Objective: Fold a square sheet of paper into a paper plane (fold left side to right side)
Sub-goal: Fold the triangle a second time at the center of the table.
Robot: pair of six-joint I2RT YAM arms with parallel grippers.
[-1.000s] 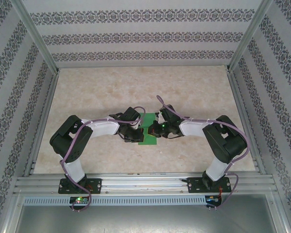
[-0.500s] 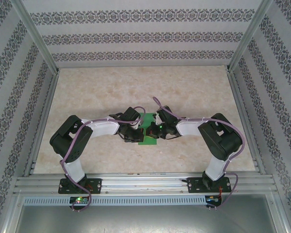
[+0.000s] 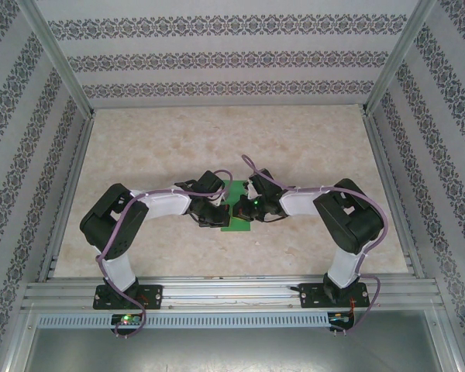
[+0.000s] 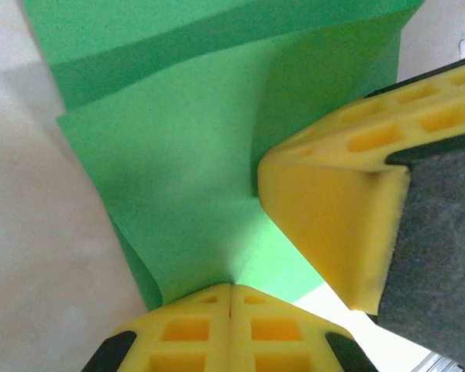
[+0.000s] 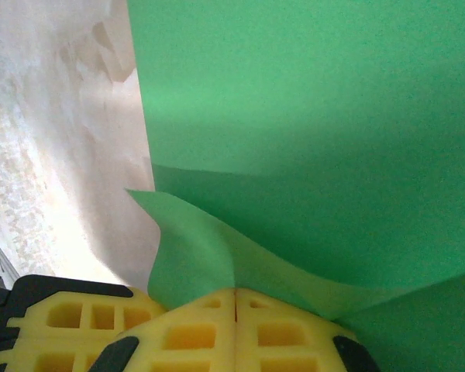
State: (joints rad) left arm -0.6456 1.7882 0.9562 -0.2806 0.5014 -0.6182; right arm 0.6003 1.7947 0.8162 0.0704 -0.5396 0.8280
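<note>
Right gripper (image 5: 234, 294) edged leftward, pinching paper (image 5: 310, 101).

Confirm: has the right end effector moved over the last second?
Yes. The right end effector has slid slightly left across the green paper, farther from its fixed base.

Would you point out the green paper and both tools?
green paper (image 5: 310, 101), right wrist view, flat upper layer
left tool (image 4: 231, 290), left wrist view, between shut fingertips
right tool (image 5: 235, 294), right wrist view, between shut fingertips
</note>
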